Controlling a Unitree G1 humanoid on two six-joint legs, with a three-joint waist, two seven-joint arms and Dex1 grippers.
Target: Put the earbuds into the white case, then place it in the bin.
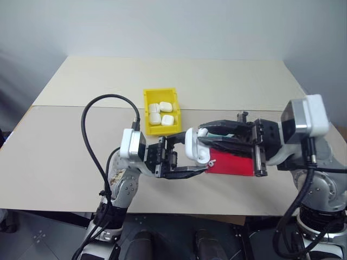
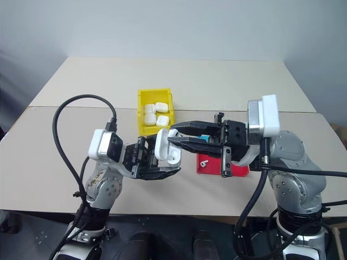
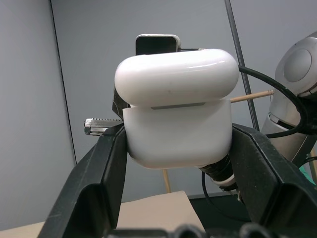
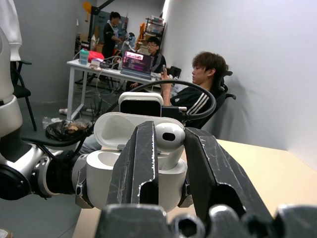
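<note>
My left gripper is shut on the white case, holding it by its sides above the table's front edge. The case has its lid hinged open. My right gripper comes in from the right, shut on one of the earbuds, whose stem points down into the open case. Another earbud lies on the red tray. The yellow bin stands on the table just beyond the grippers and holds several white cases.
The red tray lies under my right gripper near the front edge. A teal object shows behind the right fingers. A black cable loops up from the left arm. Several people sit in the room beyond the table.
</note>
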